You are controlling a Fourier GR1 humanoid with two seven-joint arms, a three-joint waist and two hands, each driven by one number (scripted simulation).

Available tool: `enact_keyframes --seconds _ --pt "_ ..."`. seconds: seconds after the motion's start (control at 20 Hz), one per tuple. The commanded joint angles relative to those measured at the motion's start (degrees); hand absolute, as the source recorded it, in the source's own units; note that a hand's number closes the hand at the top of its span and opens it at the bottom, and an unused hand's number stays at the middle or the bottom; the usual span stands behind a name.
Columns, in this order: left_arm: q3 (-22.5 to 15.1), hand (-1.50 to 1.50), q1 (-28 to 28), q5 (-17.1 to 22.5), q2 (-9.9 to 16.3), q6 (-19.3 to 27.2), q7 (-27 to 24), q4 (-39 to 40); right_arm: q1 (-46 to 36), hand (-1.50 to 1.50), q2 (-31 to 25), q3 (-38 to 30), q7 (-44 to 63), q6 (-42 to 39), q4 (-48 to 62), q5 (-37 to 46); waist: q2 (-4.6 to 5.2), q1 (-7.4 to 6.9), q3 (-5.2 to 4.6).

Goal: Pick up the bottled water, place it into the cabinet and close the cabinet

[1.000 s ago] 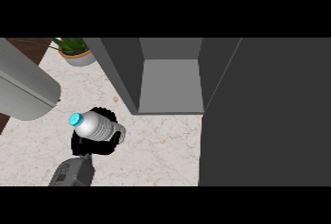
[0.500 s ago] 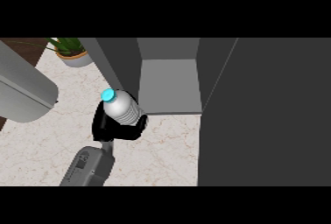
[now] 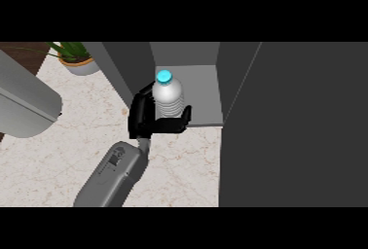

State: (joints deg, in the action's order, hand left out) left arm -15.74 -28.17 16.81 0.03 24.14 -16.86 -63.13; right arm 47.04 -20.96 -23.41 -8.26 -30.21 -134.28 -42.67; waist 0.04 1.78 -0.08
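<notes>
Left hand (image 3: pixel 155 121): you see its fingers curled round the bottled water (image 3: pixel 168 97).
Bottle position: upright, at the open cabinet (image 3: pixel 201 95) front.

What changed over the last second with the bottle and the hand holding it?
The left hand, shut on the water bottle throughout, carried it up and to the right across the counter, from open counter to the mouth of the open cabinet. The bottle now stands at the cabinet's floor edge, still held. The potted plant and the cabinet door stayed put.
</notes>
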Motion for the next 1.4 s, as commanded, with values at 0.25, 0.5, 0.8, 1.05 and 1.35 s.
enact_keyframes --seconds 0.25,0.5,0.8,1.05,1.35 --pt "0.8 1.50 -14.9 1.6 0.0 5.8 4.5 14.1 1.7 -1.50 1.1 1.5 5.2 3.3 -10.1 -6.7 0.20 0.23 -0.02" --pt "0.9 1.50 -16.5 6.9 0.0 4.6 -2.3 24.4 1.3 -1.50 0.2 -1.3 4.3 1.4 -7.4 -8.5 0.44 1.09 -0.04" --pt "2.2 1.50 -23.1 7.9 0.0 7.0 -5.3 31.0 2.2 -1.50 0.3 -1.5 5.1 0.8 -8.0 -9.5 0.40 1.33 -0.03" --pt "6.0 1.50 -30.3 7.8 0.0 6.2 -8.6 40.7 -0.5 -1.50 1.2 1.1 3.9 0.4 -5.9 -6.4 0.94 1.97 -0.03" --pt "5.9 -1.50 -33.8 5.7 0.0 7.8 -11.2 47.7 -4.0 -1.50 -0.2 0.8 4.4 2.2 -3.2 -7.0 1.13 1.51 -0.01"
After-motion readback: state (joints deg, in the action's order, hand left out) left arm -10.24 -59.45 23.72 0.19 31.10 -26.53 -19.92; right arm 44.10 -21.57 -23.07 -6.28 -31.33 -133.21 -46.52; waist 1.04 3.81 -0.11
